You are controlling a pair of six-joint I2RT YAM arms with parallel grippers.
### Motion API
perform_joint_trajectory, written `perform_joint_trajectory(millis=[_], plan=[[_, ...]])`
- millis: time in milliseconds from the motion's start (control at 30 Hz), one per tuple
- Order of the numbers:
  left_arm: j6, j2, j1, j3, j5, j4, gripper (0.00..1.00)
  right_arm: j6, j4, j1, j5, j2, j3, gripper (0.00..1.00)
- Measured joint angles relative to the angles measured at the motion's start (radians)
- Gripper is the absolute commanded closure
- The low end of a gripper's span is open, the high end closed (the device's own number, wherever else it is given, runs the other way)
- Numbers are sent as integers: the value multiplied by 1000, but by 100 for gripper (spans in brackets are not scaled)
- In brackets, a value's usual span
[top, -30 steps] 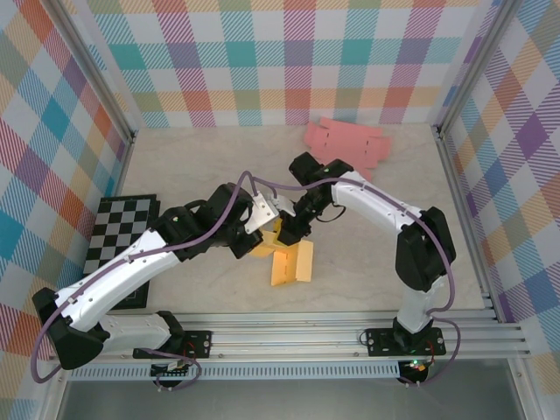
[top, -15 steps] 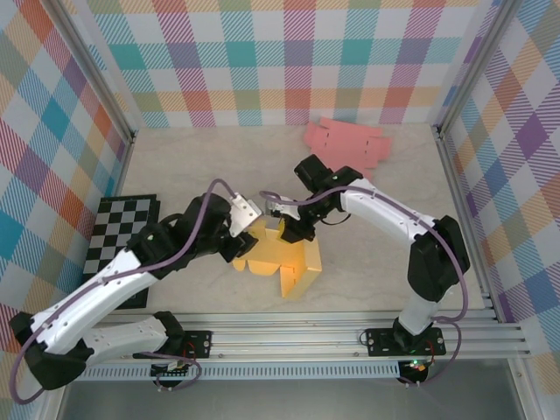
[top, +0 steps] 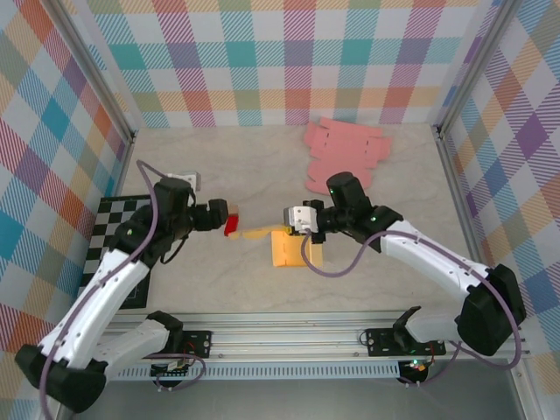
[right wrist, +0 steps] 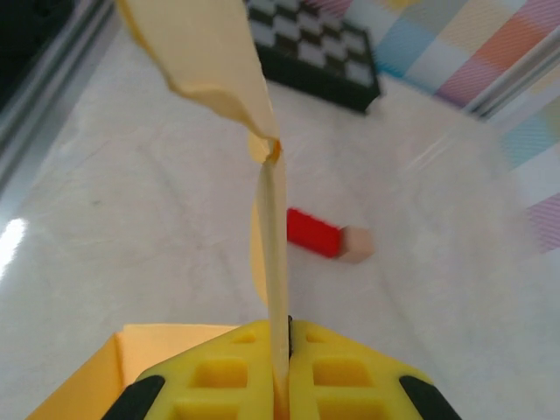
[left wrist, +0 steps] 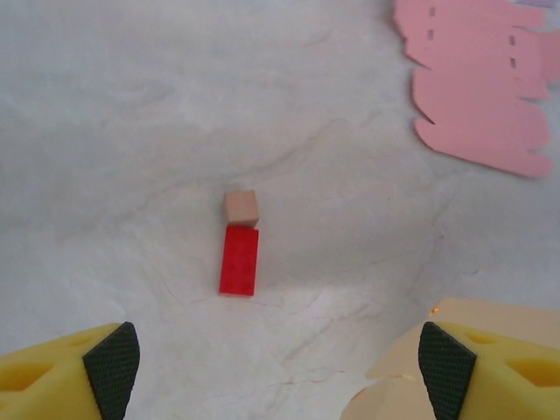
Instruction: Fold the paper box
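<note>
Two hands work here, and the folding looks to be at an early-to-middle stage. At the far left a checkered board [top: 122, 229] lies on the worktop [top: 219, 166]. Next to it is the left hand [top: 223, 216], with its jaws spread wide and nothing between them. Its wrist view looks down at a red block [left wrist: 239, 260] with a small tan block [left wrist: 241, 207] touching its far end.

Just right of that sits the paper box [top: 289, 249], yellow-orange, near the middle of the worktop. One panel lies low, a strip reaches out toward the left hand, and another flap stands up. The right hand [top: 293, 219] is closed tight on the edge of that raised flap, pinching the thin sheet between its pads.

Further right and back, pink flat sheets [top: 346, 149] lie apart from the work. I judge that some creases are made, but the walls are not joined and no closed box shape exists yet. The remaining flaps have to be brought up and tucked.
</note>
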Motion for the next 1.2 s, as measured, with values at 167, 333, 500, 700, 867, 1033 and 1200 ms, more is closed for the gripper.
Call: perform_joint_trajectory(millis=[167, 333, 500, 700, 867, 1033, 1200], plan=[[-164, 243, 26, 139, 177, 2, 0, 11, 243, 6, 64, -35, -146, 95], [-265, 336, 22, 161, 299, 32, 6, 48, 385, 6, 109, -36, -210, 95], [-281, 346, 13, 141, 309, 44, 8, 100, 469, 6, 107, -36, -226, 96], [-282, 400, 9, 114, 372, 62, 13, 161, 507, 6, 73, -32, -234, 96], [-307, 427, -32, 116, 396, 79, 18, 202, 529, 5, 61, -13, -239, 98], [-370, 426, -53, 123, 386, 84, 28, 202, 544, 5, 62, -13, -246, 98], [-433, 425, -58, 122, 366, 100, 46, 170, 546, 5, 62, -5, -253, 95]])
